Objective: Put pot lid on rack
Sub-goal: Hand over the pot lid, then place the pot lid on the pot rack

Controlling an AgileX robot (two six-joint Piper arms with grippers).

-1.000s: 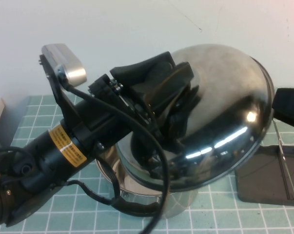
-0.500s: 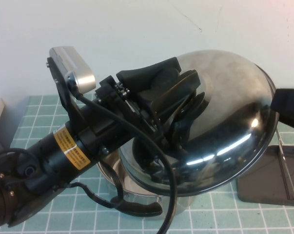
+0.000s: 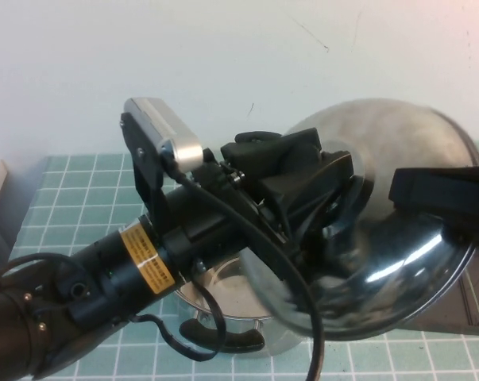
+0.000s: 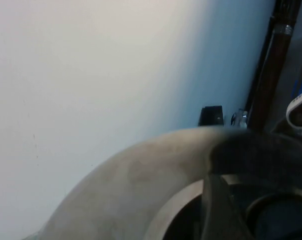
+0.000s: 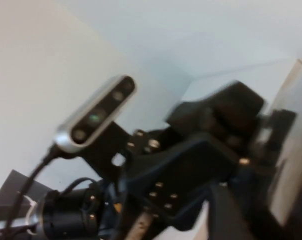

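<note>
Steel pot lid [image 3: 414, 238] held aloft by left gripper [image 3: 334, 198] above pot [image 3: 223, 305], rack [image 3: 477, 305] unreached; right gripper [image 3: 442, 194] state unclear.

I see the round domed steel pot lid with its black knob [image 3: 382, 238] held tilted in the air by my left gripper [image 3: 322, 190], above and right of the open steel pot [image 3: 223, 305]. My right gripper [image 3: 442, 194] sits at the lid's right edge. The dark grey rack tray [image 3: 473, 302] lies low right, mostly behind the lid.
</note>
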